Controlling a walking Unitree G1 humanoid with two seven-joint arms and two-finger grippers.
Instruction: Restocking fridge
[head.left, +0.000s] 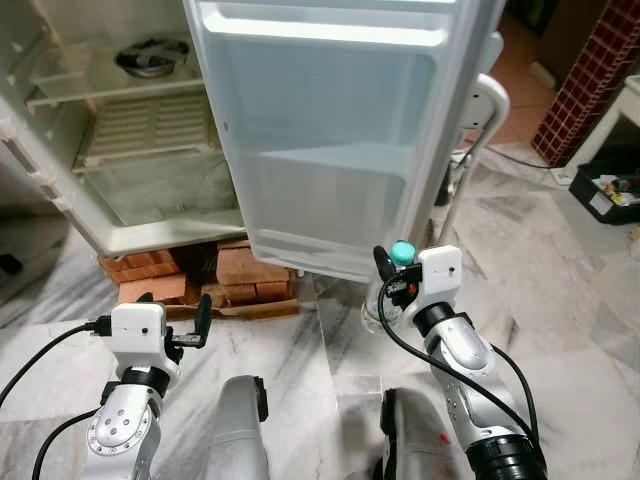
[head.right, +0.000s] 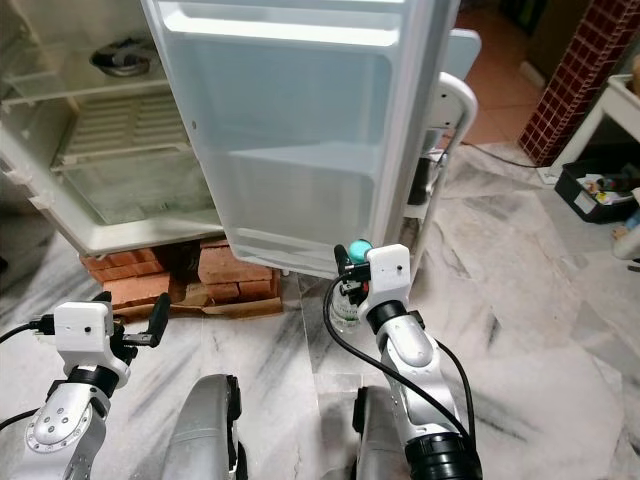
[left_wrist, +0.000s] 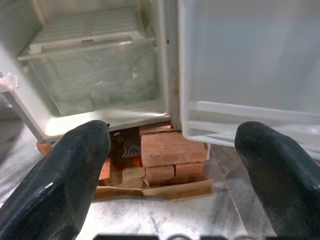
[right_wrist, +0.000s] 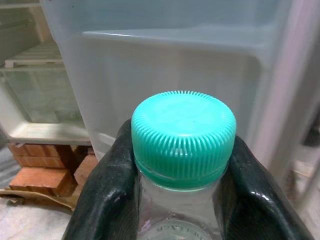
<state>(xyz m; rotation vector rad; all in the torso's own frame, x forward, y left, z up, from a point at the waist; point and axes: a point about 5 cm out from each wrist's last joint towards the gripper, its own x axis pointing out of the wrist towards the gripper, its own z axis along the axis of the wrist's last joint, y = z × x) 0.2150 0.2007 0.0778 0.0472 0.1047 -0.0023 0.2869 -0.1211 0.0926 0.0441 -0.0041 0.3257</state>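
We're standing in front of the white fridge with its door swung wide open (head.left: 330, 150), the whole cabinet propped on a stack of red bricks (head.left: 245, 270) on the grey-veined marble floor (head.left: 560, 300). Our right pincer (head.left: 390, 268) is clamped on the neck of a clear plastic bottle with a turquoise ribbed cap (right_wrist: 183, 137), one black finger pressed to each side just under the cap, and it holds the bottle upright, low down, just in front of the bottom edge of the door. Our left pincer (head.left: 172, 318) hangs out front with its two black fingers (left_wrist: 65, 180) spread well apart and nothing between them, aimed at the bricks and the lower part of the cabinet.

So where are we? The bottle is in hand but not yet stowed. The moulded door shelves (head.left: 330, 205) look bare, the slatted white shelf (head.left: 150, 125) inside is bare too, and only a dark round metal pan (head.left: 152, 55) sits on the upper shelf. By our reckoning the restocking has barely begun: carry still under way, placing still to come
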